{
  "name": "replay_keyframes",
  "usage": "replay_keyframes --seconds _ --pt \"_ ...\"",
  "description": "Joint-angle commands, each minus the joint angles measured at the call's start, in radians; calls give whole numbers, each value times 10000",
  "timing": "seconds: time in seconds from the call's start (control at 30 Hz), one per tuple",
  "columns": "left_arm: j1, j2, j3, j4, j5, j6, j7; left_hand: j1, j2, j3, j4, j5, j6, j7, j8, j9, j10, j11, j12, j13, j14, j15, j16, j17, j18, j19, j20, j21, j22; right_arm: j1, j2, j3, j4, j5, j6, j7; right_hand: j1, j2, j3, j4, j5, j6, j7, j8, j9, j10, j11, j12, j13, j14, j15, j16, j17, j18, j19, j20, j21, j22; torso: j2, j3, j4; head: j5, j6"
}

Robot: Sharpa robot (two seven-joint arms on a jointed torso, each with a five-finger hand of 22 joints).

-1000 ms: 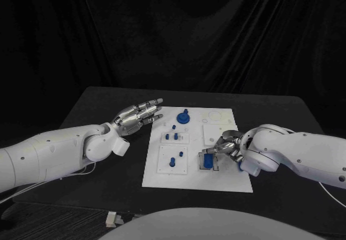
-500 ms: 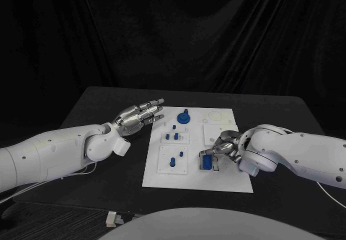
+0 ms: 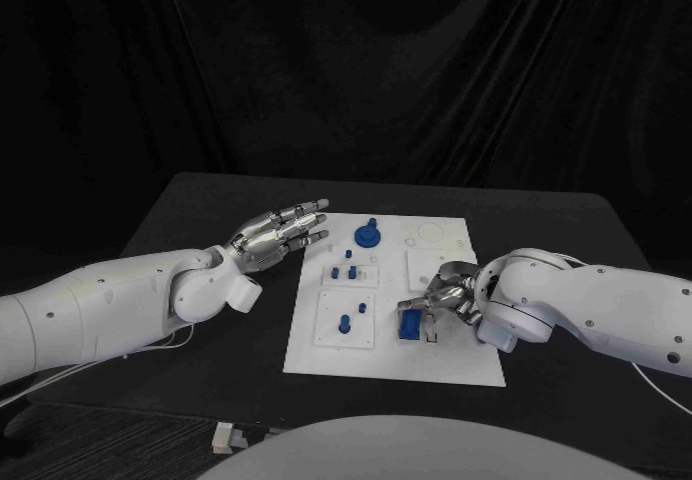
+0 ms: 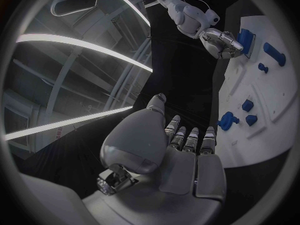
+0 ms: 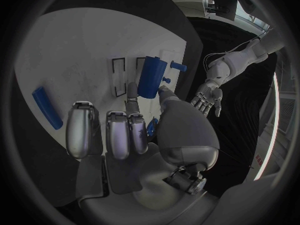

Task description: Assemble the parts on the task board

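White and flat, the rectangular task board lies in the middle of the black table, slightly right of the frame's centre in the head view. Small blue plastic parts sit on it: a round blue knob-like part near the board's upper edge, a cluster of small blue pegs just below it, and two blue pegs lower on the board's left side. A larger blue block-shaped part stands in the board's lower right area.

At centre right, the silver right hand is over that block, its fingers curled down around it; from the right wrist view the fingertips reach its edge, though I cannot tell whether they truly grip it. A long blue bar lies apart on the board there.

Left of the board, the silver left hand hovers with fingers spread, holding nothing.
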Motion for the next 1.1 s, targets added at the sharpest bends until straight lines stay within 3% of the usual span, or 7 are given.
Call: replay_keyframes --seconds 0.03,0.53,0.6,0.8,0.93,1.07,1.1 --pt "-26 22 10 8 54 172 74 9 108 5 -44 66 -49 33 47 4 12 57 39 6 14 61 -36 -16 110 30 66 -12 -16 -43 45 -1 18 -167 195 -62 -176 -4 -139 45 -162 -106 0 46 -23 1048 82 35 2634 795 89 -62 1273 203 160 44 -63 1942 1 1 5 14 -2" --pt "-82 11 10 5 54 211 33 4 121 10 -44 67 -59 40 49 3 14 60 40 7 14 83 -36 -16 105 31 74 -11 -14 -53 78 -1 24 -238 207 -46 -215 -162 -577 316 -1001 -342 47 102 -110 1048 121 35 2634 758 115 -148 1069 226 122 64 -182 1908 -2 1 3 18 -2" --pt "-88 8 10 8 55 212 35 4 121 10 -44 67 -59 40 49 3 14 60 40 7 14 83 -36 -16 105 31 74 -11 -14 -53 54 -1 41 -239 208 -28 -258 -345 -754 643 -1436 -549 81 206 -86 1048 149 35 2634 751 139 -167 1022 229 118 84 -205 1904 -4 2 4 22 -2" --pt "-96 -15 10 22 54 204 55 -1 127 12 -44 68 -64 42 52 2 11 61 39 6 14 103 -36 -16 98 31 82 -11 -14 -48 -121 0 168 -240 -70 116 -367 -688 -1011 1213 -1747 -805 101 460 -17 1048 164 35 2634 747 151 -180 986 238 108 99 -251 1893 -7 1 1 43 -2" --pt "-99 -47 10 36 55 179 76 -1 127 12 -44 68 -64 42 52 2 11 61 39 6 14 103 -36 -16 98 31 82 -11 -14 45 -413 1 411 -210 -471 491 -724 -390 -1256 1195 -1549 -865 76 703 65 1048 162 35 2634 750 130 -173 994 240 108 100 -268 1890 -3 1 -1 73 -2" --pt "-101 -100 10 52 55 142 109 -3 126 11 -46 68 -57 43 56 4 18 63 42 9 14 108 -36 -16 95 32 85 -10 -10 460 -853 2 803 -92 -802 822 -843 -107 -1429 1181 -1339 -872 51 919 139 1048 128 35 2634 761 123 -150 1040 233 130 78 -227 1905 0 2 1 79 -2" --pt "-101 -111 10 54 55 136 117 -3 126 11 -46 68 -56 43 56 4 18 63 42 9 14 108 -36 -16 95 32 85 -10 -10 621 -971 2 904 -71 -784 824 -630 54 -1453 1071 -845 -874 26 1066 184 1048 111 35 2634 777 107 -114 1118 217 163 63 -154 1928 0 1 1 66 -2"
